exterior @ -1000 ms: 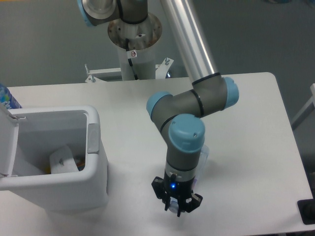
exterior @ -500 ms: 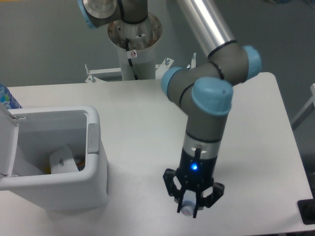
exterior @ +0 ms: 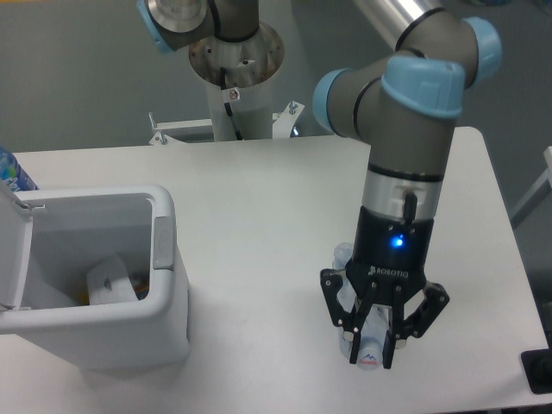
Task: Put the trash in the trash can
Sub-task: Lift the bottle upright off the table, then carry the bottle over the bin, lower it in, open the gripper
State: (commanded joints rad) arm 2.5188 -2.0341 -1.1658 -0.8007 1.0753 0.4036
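Evidently the hand [exterior: 377, 332] was closed on the bottle [exterior: 366, 343]; it was best carried level over the trash can [exterior: 164, 297] before release.

Pretty plain setup here. The white worktop [exterior: 250, 198] fills most of the view, with rounded corners and a soft, even light on it, no hard shadows. Behind it, from 10 to 2 o'clock, there's dull grey floor [exterior: 78, 78]. A white mounting pedestal [exterior: 239, 95] stands at 12 o'clock, with a round metal flange on top and a bolted bracket [exterior: 185, 128] at its foot. At 3 o'clock a pale frame leg [exterior: 535, 194] pokes in, and a small black block [exterior: 539, 373] sits at 4 o'clock.
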